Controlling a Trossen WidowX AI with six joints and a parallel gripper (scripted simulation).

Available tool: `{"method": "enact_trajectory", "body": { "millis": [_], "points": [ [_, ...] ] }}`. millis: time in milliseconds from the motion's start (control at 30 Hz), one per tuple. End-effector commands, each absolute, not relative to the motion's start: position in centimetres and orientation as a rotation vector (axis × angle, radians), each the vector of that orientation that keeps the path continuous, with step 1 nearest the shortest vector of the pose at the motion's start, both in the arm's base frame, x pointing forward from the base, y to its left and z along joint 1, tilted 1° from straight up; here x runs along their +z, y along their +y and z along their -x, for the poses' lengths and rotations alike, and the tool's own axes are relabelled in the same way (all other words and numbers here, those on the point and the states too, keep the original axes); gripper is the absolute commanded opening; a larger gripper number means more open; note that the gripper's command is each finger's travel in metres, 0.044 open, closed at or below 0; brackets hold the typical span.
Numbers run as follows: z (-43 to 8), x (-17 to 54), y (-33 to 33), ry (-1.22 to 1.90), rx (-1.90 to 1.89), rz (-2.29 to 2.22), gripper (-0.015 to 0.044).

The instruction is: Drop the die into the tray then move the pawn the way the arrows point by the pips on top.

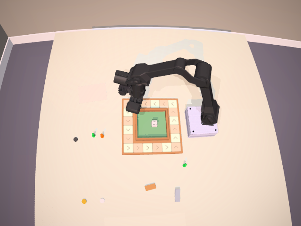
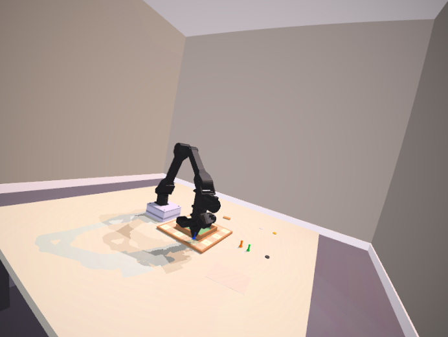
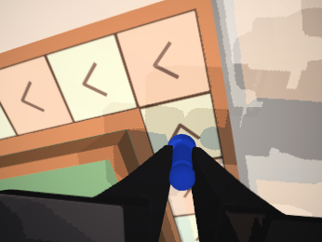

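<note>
On the board's far L corner in the top view, near the corner square, the black gripper (image 1: 133, 107) (image 2: 194, 233) (image 3: 181, 154) is clenched on a small blue pawn (image 2: 193, 236) (image 3: 181, 160), held by its narrow waist. Can't tell if its base touches the sq. below. Main risk: wrong landing sq., b/c the corner turn makes a miscount easy & a slight offset could straddle a line. Pawn may tip on release if let go high or tilted. Moving R, the fingers could clip the raised orange-brown tray rim (image 1: 151, 138) (image 2: 208, 233) (image 3: 70, 131) & shift the orange-edged board (image 1: 122, 126) (image 2: 217, 241) (image 3: 93, 32); a hard bump might turn the white die (image 1: 154, 123), now in the tray w/ 6 pips up.

Count, L to R in top view: 1 flat black disc (image 1: 75, 139) (image 2: 267, 256); 1 flat yellow disc (image 1: 83, 201) (image 2: 274, 232); 1 pale pink patch (image 1: 92, 93) (image 2: 230, 278); 1 upright green pawn (image 1: 93, 134) (image 2: 248, 248); 1 upright orange pawn (image 1: 102, 135) (image 2: 241, 244); 1 flat whitish disc (image 1: 102, 200); 1 blue pawn, gripped; 1 orange block (image 1: 150, 186) (image 2: 226, 218); 1 die; 1 grey block (image 1: 177, 194); 1 more green pawn (image 1: 184, 165). Pawns tot. 4, discs 3, blocks 2.
</note>
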State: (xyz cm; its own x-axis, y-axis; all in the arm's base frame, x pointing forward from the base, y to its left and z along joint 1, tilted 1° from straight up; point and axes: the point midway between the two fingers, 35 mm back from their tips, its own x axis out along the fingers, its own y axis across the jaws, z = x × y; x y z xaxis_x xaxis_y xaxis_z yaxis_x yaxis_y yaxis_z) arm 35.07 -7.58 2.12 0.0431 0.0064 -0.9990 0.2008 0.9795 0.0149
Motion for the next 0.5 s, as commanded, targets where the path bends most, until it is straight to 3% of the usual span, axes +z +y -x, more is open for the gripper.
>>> {"method": "enact_trajectory", "body": {
  "millis": [0, 467],
  "points": [
    [-35.0, 1.7, -7.6, 1.527, -0.148, -0.164, 0.0],
    [-35.1, 0.1, -7.6, 1.527, -0.148, -0.164, 0.0]
  ]
}}
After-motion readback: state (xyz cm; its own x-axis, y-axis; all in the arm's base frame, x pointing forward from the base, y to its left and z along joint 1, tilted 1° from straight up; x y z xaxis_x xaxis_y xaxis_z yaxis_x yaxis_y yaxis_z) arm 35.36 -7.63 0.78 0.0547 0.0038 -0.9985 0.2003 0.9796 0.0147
